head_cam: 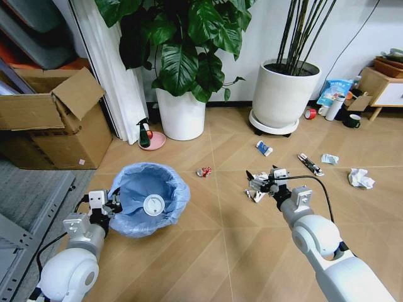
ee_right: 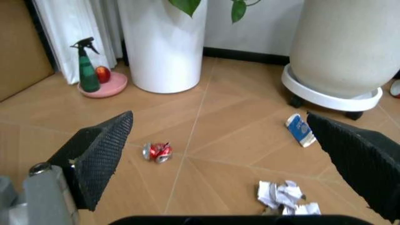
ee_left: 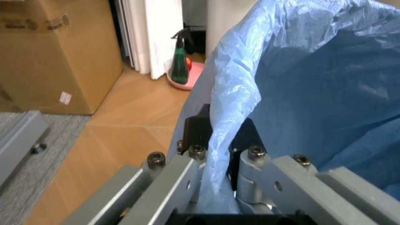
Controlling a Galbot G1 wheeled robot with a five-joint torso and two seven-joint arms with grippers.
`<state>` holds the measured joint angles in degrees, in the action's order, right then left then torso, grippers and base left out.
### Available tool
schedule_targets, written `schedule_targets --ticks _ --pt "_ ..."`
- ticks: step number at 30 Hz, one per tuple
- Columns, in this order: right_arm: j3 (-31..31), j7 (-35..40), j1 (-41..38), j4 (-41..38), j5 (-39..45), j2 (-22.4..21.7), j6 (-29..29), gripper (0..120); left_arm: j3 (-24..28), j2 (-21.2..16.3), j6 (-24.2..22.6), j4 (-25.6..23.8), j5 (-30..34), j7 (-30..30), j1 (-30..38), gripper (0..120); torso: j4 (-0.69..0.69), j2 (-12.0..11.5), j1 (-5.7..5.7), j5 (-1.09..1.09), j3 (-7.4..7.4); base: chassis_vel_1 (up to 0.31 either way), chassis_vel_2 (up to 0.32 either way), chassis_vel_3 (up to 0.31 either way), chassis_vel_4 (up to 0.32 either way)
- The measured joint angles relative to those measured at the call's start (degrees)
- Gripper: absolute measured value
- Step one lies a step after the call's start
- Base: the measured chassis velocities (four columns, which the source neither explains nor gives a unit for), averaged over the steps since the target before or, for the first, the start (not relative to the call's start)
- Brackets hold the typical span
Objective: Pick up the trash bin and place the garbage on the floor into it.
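While the left pincer (ee_left: 216, 164) is clamped on the bag-lined rim of the trash bin (head_cam: 148, 196), which sits at the robot's left with a white disc (head_cam: 153, 204) already inside, the right pincer (ee_right: 218, 154) hangs with its jaws wide apart high above the floor, well away from a crumpled white paper wad (ee_right: 284, 197). The likely risk is the thin blue liner (ee_left: 312, 93) slipping through the left grip, letting the bin sag. Thin paper may also slide away from closing fingers.
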<state>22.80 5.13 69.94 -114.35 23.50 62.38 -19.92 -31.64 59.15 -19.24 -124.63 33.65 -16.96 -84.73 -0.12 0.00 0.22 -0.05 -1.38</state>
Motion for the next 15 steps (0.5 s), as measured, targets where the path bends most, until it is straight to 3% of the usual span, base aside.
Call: schedule_targets --ticks 15 --pt "-1.0 -0.2 -0.3 0.6 -1.1 0.9 0.0 100 -0.1 0.0 0.3 -0.3 -0.1 0.0 -0.3 0 -0.01 0.0 0.00 -0.02 0.00 -0.101 0.121 0.095 -0.126"
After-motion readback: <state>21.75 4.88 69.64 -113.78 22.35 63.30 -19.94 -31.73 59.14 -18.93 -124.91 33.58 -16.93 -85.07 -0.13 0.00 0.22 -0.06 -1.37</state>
